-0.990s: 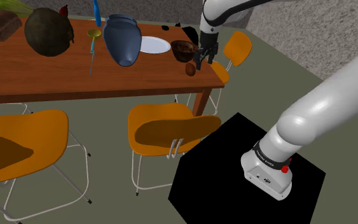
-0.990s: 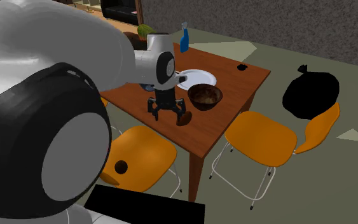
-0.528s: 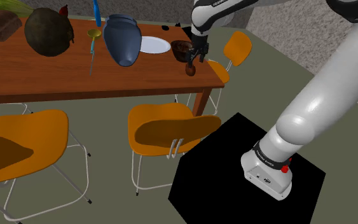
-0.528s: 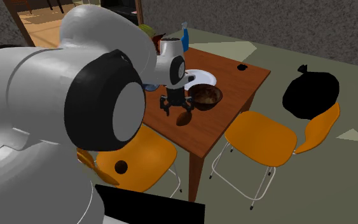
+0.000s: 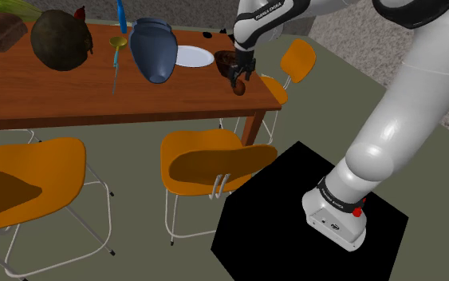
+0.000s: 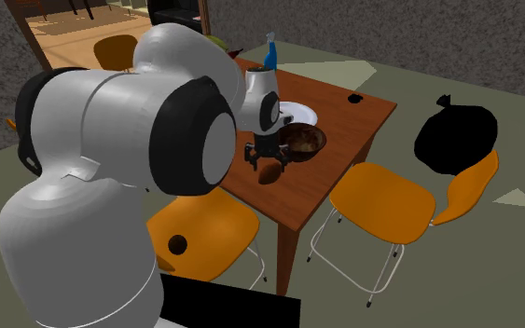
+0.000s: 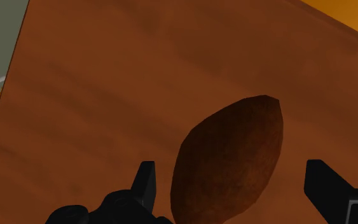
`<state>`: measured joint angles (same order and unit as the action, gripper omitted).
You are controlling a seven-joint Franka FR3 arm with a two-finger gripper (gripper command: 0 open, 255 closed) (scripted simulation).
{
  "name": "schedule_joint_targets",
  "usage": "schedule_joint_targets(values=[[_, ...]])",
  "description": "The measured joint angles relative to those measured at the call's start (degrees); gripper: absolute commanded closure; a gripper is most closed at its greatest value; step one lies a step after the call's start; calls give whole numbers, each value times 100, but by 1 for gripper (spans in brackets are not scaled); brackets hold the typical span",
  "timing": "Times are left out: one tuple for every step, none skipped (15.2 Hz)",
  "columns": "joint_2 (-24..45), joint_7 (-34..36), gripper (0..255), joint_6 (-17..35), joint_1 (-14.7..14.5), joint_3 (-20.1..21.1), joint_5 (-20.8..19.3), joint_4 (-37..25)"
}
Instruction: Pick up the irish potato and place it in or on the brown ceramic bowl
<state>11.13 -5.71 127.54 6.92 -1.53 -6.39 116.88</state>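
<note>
Wrist view: black claw [image 7: 231, 173], fingers apart, straddles the brown oval potato [image 7: 228, 159] lying near the worktop [image 7: 95, 95] corner beside the brown bowl [image 6: 318, 142]; probably firm, light and rounded, best pinched across its narrow middle.

Rooted at the base [image 5: 336, 214], four o'clock in the shoulder view. Sweeping the white arm [image 5: 410, 96] up and back over toward twelve o'clock. Pointing the black gripper [image 5: 238, 79] straight down (wrist bent sharply above it), with fingers [image 7: 145, 181] parted wide, tips level.
</note>
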Motion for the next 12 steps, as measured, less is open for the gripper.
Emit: schedule_joint_targets(values=[[64, 4, 0, 81, 3, -3, -5, 16], [93, 9, 0, 129, 4, -4, -8, 37], [124, 13, 0, 182, 5, -6, -11, 57], [145, 10, 0, 210, 9, -8, -12, 64], [154, 14, 0, 232, 8, -8, -14, 77], [156, 15, 0, 246, 9, -9, -15, 88], [158, 14, 0, 252, 9, -9, -16, 91], [159, 13, 0, 254, 10, -10, -16, 92], [159, 13, 0, 255, 10, -10, -16, 93], [160, 13, 255, 256, 10, -10, -16, 93], [156, 13, 255, 257, 10, -10, -16, 90], [157, 13, 255, 257, 10, -10, -16, 92]])
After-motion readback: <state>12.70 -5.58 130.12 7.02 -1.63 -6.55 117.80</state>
